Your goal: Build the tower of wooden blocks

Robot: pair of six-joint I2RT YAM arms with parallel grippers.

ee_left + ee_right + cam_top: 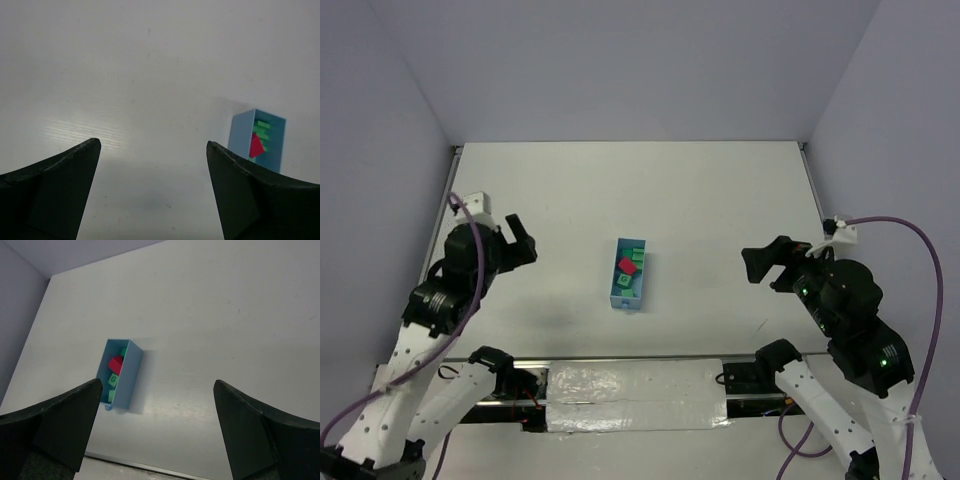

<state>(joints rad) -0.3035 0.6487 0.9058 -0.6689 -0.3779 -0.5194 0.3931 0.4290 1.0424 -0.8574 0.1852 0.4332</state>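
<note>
Left claw [523, 238]: jaws spread wide, nothing between them, hanging over the bare white counter [700, 200] at its left side. Its wrist view shows both dark fingers [60, 190] apart, with only the counter surface between them.

Centre of counter: light blue box [624, 301], long and narrow, open on top, lying slightly slanted and well apart from both arms. All the task pieces are inside it, none stacked as a tower.
- red roof piece [628, 265] sits about midway along the box, lying over the green pieces.
- green blocks [624, 283] lie on either side of it, toward the near and far ends. Exact count cannot be told.
- right wrist view: one green block [114, 379] shows a dark mark on its top face, just beside the red roof piece [116, 363].
- left wrist view: box [240, 132] seen from its long side at far right, with green blocks [261, 129] behind the red piece [256, 146].

Right claw [757, 265]: jaws spread wide and empty, over the counter's right side, pointing toward the box. In its own view [157, 384] the box [127, 377] lies ahead and to the left.
</note>
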